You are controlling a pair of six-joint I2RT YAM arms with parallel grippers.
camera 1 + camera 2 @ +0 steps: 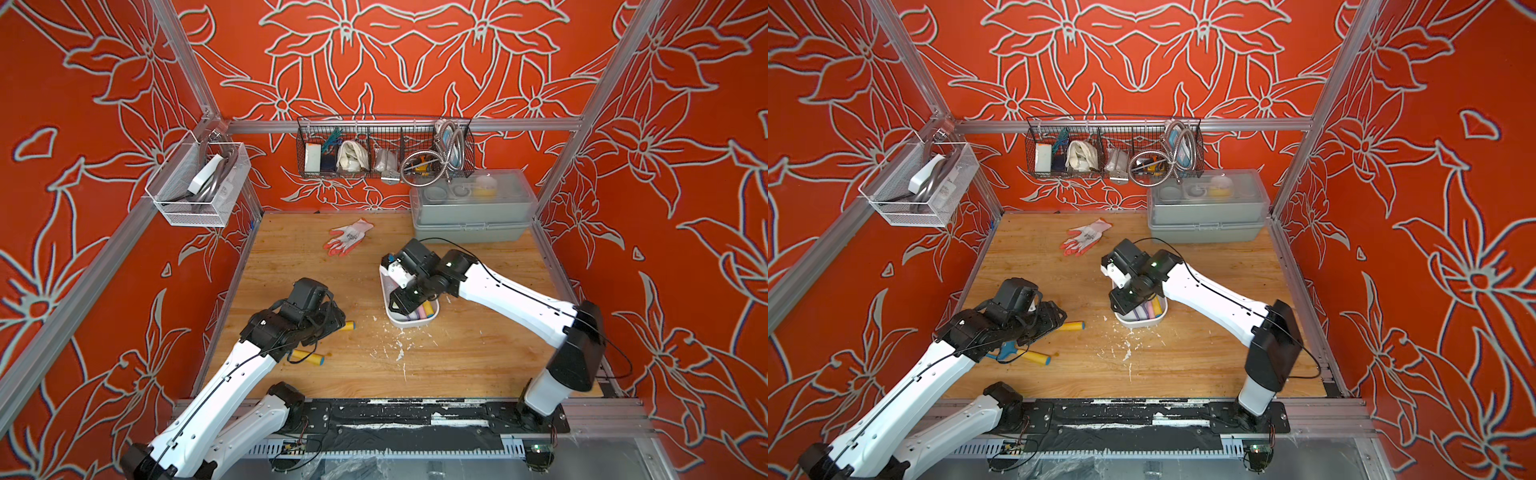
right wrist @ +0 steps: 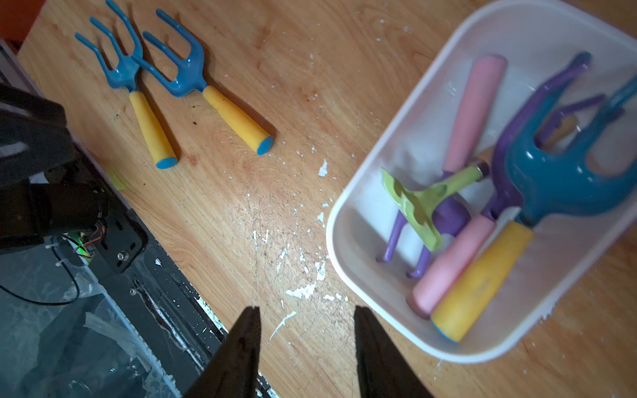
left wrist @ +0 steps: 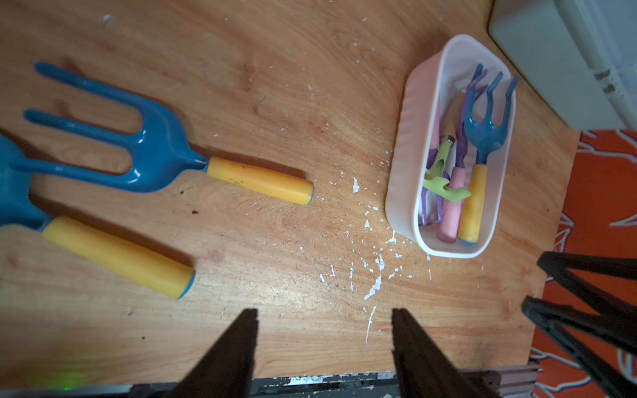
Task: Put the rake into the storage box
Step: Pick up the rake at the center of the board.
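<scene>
One blue-pronged, yellow-handled plastic rake down in the shallow white plastic storage box, two matching rakes waiting on the wooden counter, left hand and right hand parted, gripping nothing.

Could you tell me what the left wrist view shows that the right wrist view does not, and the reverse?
Only the left wrist view: a corner of the grey case. Only the right wrist view: the left arm's base and clear plastic sheeting beyond the table edge. Both: two blue rakes lying on the table, and the storage box holding a third blue rake among other tools.
</scene>
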